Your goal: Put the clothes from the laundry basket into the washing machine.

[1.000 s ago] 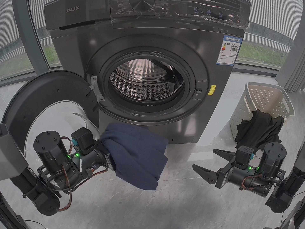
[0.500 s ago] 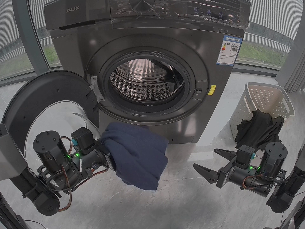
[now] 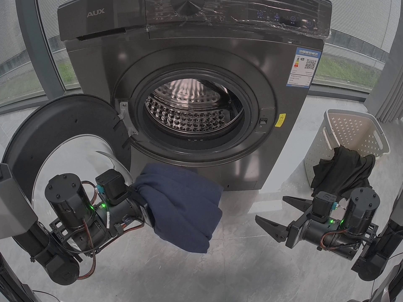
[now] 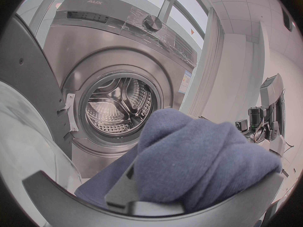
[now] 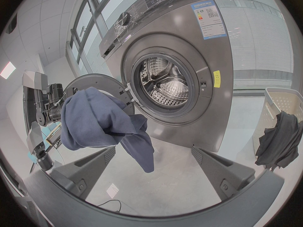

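One blue garment [image 3: 181,206] mostly hides the left end effector [image 3: 147,213].

Floor [image 3: 239,269]: glossy grey marbled tile, lying below both the left hand [image 3: 149,208] and the right hand [image 3: 270,209].
Window glazing [image 3: 23,68]: well beyond the left hand, with grass [image 3: 67,70] outside it.
Dark window post [image 3: 33,42]: upright, on that same side.
Pale pleated curtain [image 3: 390,93]: well beyond the right hand, on its outer side.
Slatted window [image 3: 357,30]: beside that curtain, crossed by horizontal lines.
White tiled ceiling [image 4: 246,7]: high above both hands, with one lit ceiling panel [image 5: 8,70].
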